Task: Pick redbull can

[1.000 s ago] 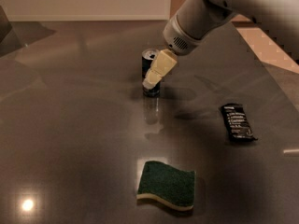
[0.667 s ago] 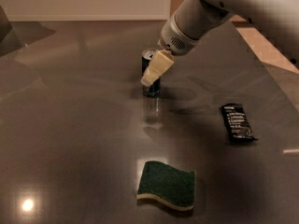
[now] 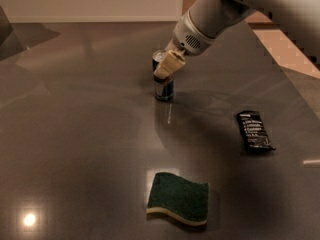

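a dark, glossy table point(image 3: 75, 134) fills nearly the whole view, with pale light glinting off it. a thick white robot arm point(image 3: 225, 9) reaches in from the upper right, slanting down toward the table's far middle. near the front edge, a little right of centre, lies a wavy green sponge point(image 3: 178, 196) with a yellow underside. to the right, well apart from it, a flat black wrapper point(image 3: 255, 130) lies on the table. the redbull can point(image 3: 164, 90) stands upright in the far middle, blue and silver. the cream gripper point(image 3: 167, 66) sits at the can's upper half, covering part of it; whether it has clamped the can cannot be told.
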Motion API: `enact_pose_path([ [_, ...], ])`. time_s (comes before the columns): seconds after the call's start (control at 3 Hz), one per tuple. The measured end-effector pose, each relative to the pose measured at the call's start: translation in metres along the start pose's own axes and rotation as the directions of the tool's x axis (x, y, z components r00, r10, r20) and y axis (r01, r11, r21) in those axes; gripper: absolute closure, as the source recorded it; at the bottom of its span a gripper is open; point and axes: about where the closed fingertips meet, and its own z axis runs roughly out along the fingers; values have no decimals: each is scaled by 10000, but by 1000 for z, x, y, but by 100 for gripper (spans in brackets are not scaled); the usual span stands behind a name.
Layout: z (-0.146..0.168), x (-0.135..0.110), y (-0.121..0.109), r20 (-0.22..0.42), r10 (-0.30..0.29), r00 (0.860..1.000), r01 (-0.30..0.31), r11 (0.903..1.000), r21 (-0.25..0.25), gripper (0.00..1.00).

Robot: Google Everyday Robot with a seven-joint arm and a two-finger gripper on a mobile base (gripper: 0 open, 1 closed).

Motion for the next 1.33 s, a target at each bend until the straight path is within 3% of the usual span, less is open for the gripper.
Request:
enact_pose_path([
  [0.33, -23, -9, 12, 308, -339, 9990, 353, 9983, -459, 87],
  [0.67, -56, -21, 29, 588, -871, 9945, 927, 9906, -1005, 100],
  [1.33, -114, -40, 56, 941, -1898, 9773, 2036, 9640, -1708, 100],
])
